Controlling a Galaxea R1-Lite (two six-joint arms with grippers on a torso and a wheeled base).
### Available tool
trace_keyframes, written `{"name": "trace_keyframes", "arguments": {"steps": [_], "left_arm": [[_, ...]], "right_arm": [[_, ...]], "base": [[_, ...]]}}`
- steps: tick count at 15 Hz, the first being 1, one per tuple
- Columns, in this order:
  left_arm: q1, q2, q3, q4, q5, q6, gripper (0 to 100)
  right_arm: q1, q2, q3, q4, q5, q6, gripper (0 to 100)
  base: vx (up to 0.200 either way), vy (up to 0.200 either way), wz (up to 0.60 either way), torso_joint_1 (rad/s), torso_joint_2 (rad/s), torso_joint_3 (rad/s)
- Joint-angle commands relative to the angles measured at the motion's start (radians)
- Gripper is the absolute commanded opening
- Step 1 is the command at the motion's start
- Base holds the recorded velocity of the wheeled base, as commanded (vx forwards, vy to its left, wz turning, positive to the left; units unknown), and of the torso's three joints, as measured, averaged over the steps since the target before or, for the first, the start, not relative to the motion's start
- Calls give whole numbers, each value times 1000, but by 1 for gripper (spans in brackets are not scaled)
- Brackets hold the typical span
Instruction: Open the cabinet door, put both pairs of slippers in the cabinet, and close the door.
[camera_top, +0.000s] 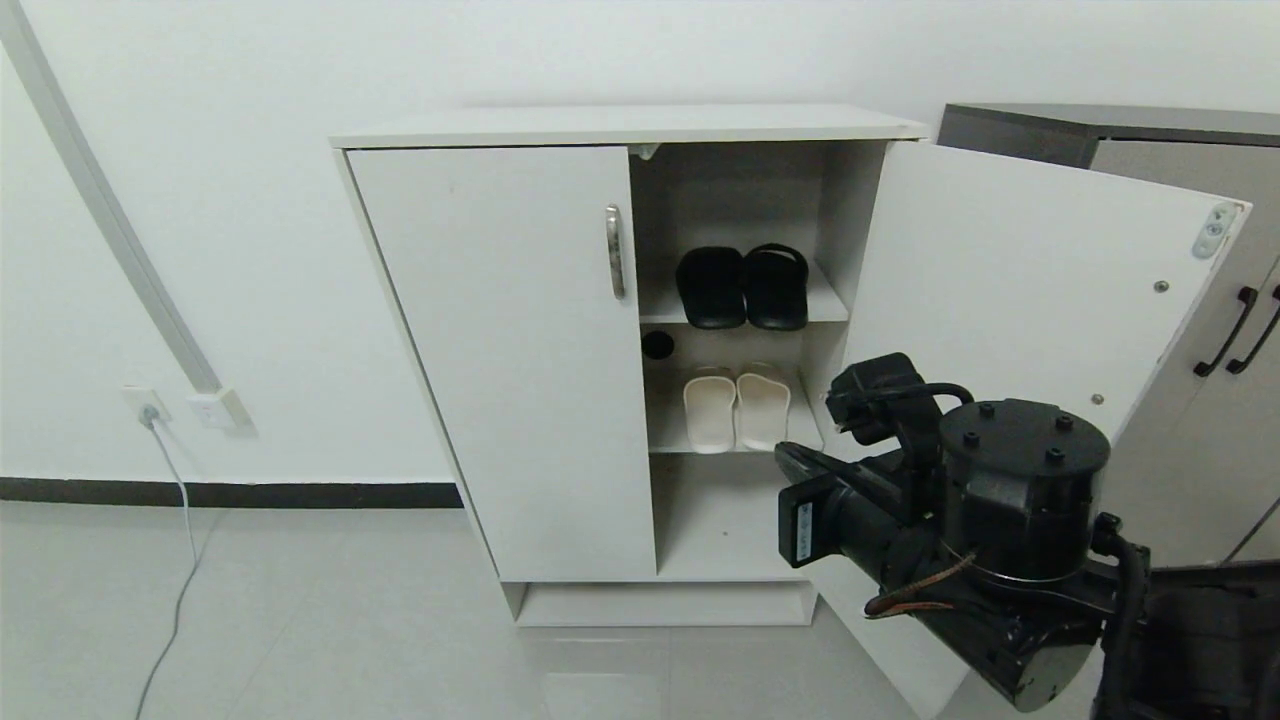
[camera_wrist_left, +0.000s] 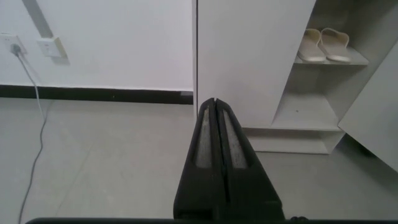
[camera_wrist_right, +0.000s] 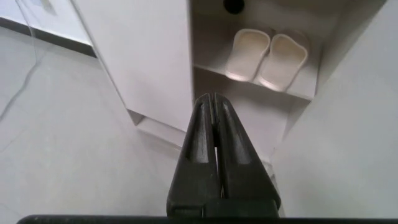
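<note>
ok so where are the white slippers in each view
head view: white slippers on the shelf under the black slippers.
left wrist view: white slippers on that shelf, next to the closed door.
right wrist view: white slippers on that shelf, beyond the right tool.
shared landmark: the closed door beside them in all three.

We can read no text, number, brand or sign here. The only thing that looks like a label is a small pale sticker (camera_top: 801, 521) on the side of a dark housing on the right arm (camera_top: 1020, 500). In the head view it sits low in front of the open cabinet (camera_top: 620, 125). Whatever marks it carries are too small for us to make out.
</note>
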Motion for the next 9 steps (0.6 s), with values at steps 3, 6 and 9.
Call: {"name": "trace_keyframes", "arguments": {"steps": [3,6,9], "left_arm": [[1,1,0,1,0,0,0],[1,1,0,1,0,0,0],[1,1,0,1,0,0,0]], "right_arm": [[-4,31,3,-1,1,3,0],[-27,51,3,-10,-1,3,0],[-32,67,3,-12,-4,0,0]], "base": [[0,0,0,0,0,0],[0,0,0,0,0,0],[0,0,0,0,0,0]]}}
